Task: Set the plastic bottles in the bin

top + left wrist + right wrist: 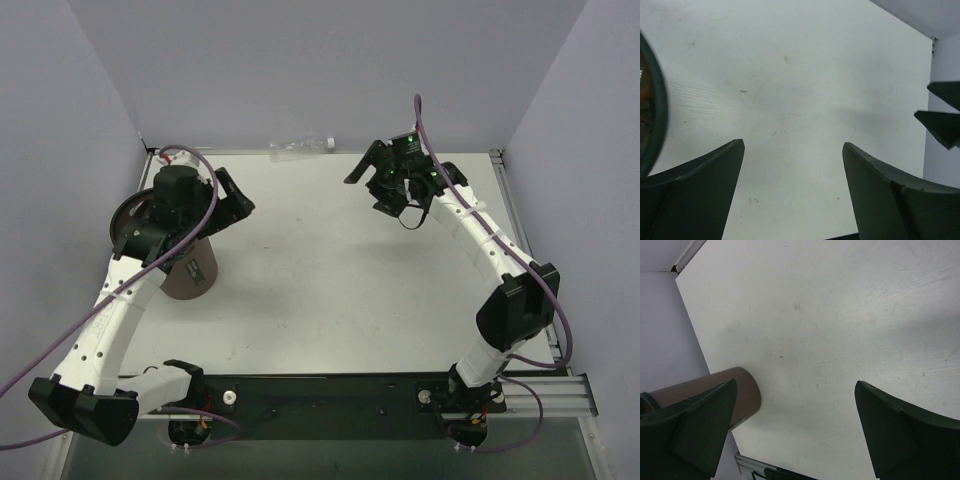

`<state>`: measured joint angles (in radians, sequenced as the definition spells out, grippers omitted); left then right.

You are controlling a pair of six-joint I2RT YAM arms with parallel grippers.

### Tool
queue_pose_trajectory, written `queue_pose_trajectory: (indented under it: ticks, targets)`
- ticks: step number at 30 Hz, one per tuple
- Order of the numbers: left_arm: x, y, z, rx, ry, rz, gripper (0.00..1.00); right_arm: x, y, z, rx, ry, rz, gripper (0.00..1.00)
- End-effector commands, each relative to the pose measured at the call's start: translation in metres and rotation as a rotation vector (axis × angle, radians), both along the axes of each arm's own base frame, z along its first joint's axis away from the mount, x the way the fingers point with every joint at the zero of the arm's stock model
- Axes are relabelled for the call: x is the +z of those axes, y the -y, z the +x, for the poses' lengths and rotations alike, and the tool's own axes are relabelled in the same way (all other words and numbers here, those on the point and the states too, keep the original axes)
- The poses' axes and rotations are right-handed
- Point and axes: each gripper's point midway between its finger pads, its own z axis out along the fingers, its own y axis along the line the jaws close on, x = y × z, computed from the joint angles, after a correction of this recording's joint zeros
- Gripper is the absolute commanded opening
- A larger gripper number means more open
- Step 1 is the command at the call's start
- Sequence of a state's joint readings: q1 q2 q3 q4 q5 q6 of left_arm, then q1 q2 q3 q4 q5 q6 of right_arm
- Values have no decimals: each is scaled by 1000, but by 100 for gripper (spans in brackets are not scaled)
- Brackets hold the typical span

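Left end effector (793, 145) gapes by bin (190, 272); seemingly clear bottle (300, 147) lies apart.

Between your left gripper (793, 146) jaws: table (800, 75) is matt white and smooth, with faint grain and a few dark specks. The jaws themselves look like dark matt plastic, finely textured. Behind one jaw of your right gripper (795, 385): bin (747, 390) wall is matt brown, paper-like and smooth. Well beyond both sets of jaws: bottle (300, 146) is clear, glossy plastic.
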<state>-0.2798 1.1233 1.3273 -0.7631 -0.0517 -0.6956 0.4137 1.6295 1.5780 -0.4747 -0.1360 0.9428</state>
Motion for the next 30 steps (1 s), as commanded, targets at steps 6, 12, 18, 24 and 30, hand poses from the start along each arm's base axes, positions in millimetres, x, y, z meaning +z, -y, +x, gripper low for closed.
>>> queue_pose_trajectory:
  ticks: [6,12,18,24,30]
  targets:
    - [7,55,30,-236,51,71,91,24,-24,49,-58,102,94,98]
    - [14,59,49,-251,94,115,91,16,-53,93,-70,123,180,98]
    - [-24,66,89,-140,6,85,91,15,-47,109,-76,139,146,97]
    - [-42,92,148,28,-26,-77,91,20,-7,108,-112,144,134,97]
    - [-89,133,197,82,-118,-124,90,31,31,95,-158,155,117,97]
